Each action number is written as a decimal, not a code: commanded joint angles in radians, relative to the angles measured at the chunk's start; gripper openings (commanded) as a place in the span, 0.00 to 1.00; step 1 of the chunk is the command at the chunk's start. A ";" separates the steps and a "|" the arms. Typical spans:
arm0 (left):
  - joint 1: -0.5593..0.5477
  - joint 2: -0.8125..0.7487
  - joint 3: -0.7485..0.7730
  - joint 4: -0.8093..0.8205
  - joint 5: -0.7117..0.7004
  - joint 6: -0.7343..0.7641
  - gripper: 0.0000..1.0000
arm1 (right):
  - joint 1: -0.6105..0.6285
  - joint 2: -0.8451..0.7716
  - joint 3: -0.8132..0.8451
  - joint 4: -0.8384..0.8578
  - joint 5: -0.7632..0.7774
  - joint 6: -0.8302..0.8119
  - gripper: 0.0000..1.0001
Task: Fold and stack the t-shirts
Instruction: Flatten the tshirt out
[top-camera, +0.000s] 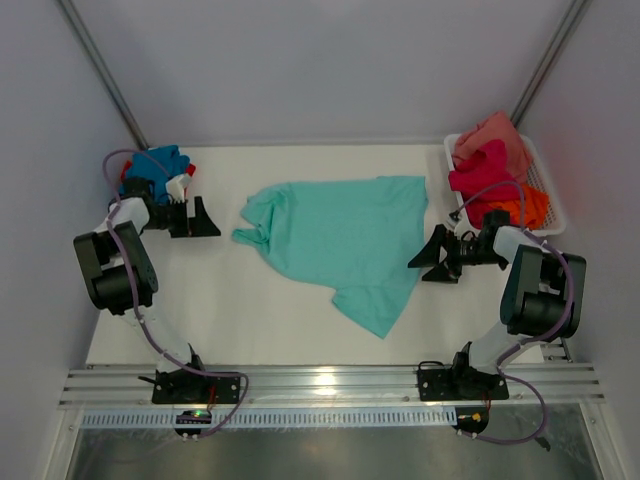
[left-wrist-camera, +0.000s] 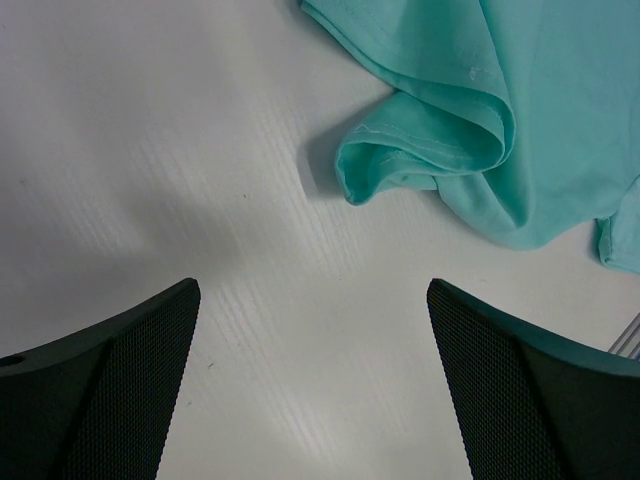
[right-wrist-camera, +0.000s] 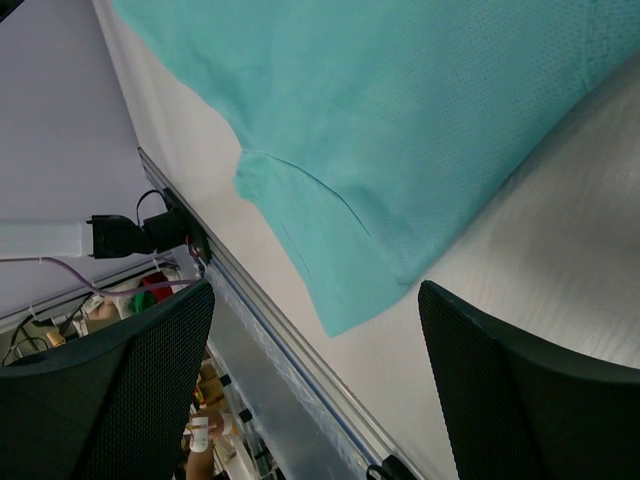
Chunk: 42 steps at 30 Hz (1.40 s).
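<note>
We are counting one basket (top-camera: 543, 172), at least three shirts (top-camera: 480, 172) inside, one teal shirt (top-camera: 340, 235) and one blue shirt (top-camera: 160, 162) on the table (top-camera: 250, 320).

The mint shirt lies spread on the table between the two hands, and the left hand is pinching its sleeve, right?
No: the left hand is open and empty, short of the mint shirt, as the left wrist view shows. The rest is right.

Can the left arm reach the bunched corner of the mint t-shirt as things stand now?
Probably yes: the left pincer is open, and only bare table lies between it and the mint t-shirt.
</note>
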<state>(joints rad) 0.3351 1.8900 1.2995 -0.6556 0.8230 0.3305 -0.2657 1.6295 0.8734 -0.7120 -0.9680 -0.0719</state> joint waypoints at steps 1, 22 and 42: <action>0.004 0.017 0.050 0.014 0.025 0.016 0.97 | -0.001 -0.052 0.019 -0.021 0.005 0.020 0.87; 0.002 0.129 0.179 0.117 0.062 -0.182 0.97 | -0.001 -0.051 -0.145 0.161 0.067 0.162 0.87; -0.039 0.196 0.254 0.129 0.087 -0.223 0.97 | 0.124 0.171 -0.100 0.206 0.100 0.190 0.87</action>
<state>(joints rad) 0.3099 2.0865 1.5116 -0.5491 0.8753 0.1169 -0.1791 1.7679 0.7841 -0.5755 -1.0096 0.1326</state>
